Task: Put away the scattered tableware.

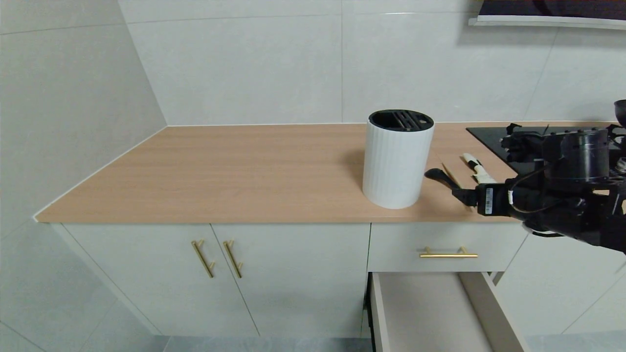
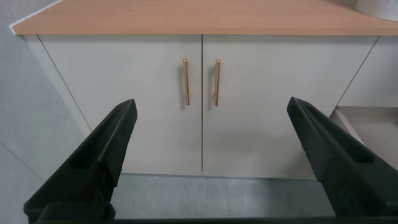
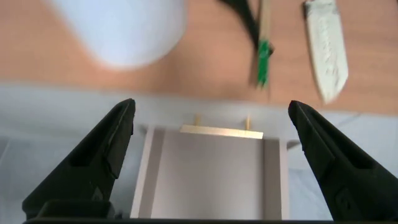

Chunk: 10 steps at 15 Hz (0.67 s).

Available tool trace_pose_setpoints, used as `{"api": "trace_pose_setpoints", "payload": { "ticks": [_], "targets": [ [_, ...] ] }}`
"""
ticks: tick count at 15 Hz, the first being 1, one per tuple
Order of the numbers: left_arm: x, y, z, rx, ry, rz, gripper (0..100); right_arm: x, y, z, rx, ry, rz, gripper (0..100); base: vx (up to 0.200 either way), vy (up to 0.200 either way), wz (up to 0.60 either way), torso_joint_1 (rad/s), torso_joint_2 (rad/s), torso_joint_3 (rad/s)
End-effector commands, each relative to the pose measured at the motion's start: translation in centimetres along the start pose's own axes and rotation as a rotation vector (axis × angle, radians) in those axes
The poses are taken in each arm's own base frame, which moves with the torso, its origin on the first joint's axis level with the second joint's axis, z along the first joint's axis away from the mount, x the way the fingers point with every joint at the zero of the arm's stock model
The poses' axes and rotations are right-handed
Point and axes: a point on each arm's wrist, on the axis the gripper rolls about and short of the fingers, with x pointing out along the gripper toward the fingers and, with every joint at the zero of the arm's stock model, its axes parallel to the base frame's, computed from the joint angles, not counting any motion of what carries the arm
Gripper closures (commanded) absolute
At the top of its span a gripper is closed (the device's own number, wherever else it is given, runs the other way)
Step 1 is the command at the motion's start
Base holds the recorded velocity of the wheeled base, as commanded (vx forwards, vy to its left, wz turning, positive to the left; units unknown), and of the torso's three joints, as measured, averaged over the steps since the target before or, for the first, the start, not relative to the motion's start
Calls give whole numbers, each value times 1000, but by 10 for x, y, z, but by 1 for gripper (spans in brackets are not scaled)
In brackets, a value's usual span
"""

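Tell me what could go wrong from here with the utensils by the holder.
1. The chopsticks, white knife and black-handled utensil lie close together, so the open right gripper may nudge one while grasping another.
2. They sit near the counter edge above the open drawer; a slip could drop one.
3. The white holder has narrow slots; a misaligned insert might tip it.

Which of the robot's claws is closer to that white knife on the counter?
Right. The right gripper hangs off the counter edge near the white knife, above the open drawer; the left gripper faces the cupboard doors, farther off.
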Motion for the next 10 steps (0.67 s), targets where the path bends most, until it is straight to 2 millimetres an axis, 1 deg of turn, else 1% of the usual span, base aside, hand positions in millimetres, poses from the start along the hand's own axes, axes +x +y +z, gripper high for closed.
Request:
{"api": "trace_pose_setpoints", "payload": {
  "ticks": [1,3,4,6,10],
  "targets": [
    [0,0,0,0,0,1,0,26,-7,-12,4,43,-43,0,0,0,0,0,0,0],
    [0,0,0,0,0,1,0,39,-16,-18,8,65,-91,0,0,0,0,0,0,0],
    [0,0,0,0,0,1,0,46,-17,-19,11,71,-99,0,0,0,0,0,0,0],
    [0,0,0,0,0,1,0,59,-18,-29,8,102,-111,0,0,0,0,0,0,0],
    [0,0,0,0,0,1,0,86,-21,-43,19,53,-168,0,0,0,0,0,0,0]
  ]
}}
